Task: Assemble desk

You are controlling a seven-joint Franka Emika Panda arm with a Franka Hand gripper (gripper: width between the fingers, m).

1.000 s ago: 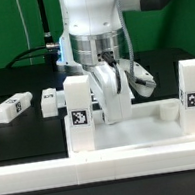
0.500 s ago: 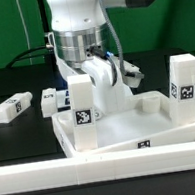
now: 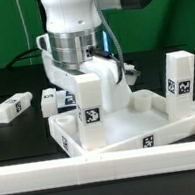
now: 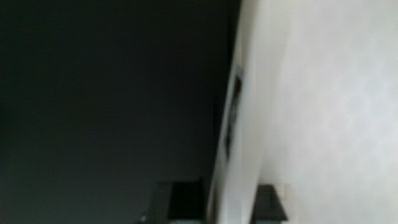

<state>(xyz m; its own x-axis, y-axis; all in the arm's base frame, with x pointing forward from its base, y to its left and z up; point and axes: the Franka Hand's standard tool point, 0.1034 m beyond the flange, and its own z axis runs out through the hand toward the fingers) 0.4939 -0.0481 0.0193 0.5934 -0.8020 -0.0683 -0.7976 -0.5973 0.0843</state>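
Tabletop (image 3: 126,130): quantity 1.
Legs: quantity 4. Two upright legs stand on the tabletop, a left leg (image 3: 86,99) and a right leg (image 3: 176,77) as the exterior view shows them. Two loose legs lie on the black table (image 3: 21,139) at the exterior view's left, an outer leg (image 3: 11,106) and an inner leg (image 3: 53,98).
White rail (image 3: 106,169), near edge: quantity 1.
Robot arm (image 3: 74,18): quantity 1.

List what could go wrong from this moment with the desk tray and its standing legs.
1. The gripper seems to pinch only the thin rim of the tabletop, so the hold may slip.
2. The tabletop lies skewed, with its front wall near the rail, and it could catch there.
3. The near leg and the far leg stand upright in its corners. If they are loose, they may tip.
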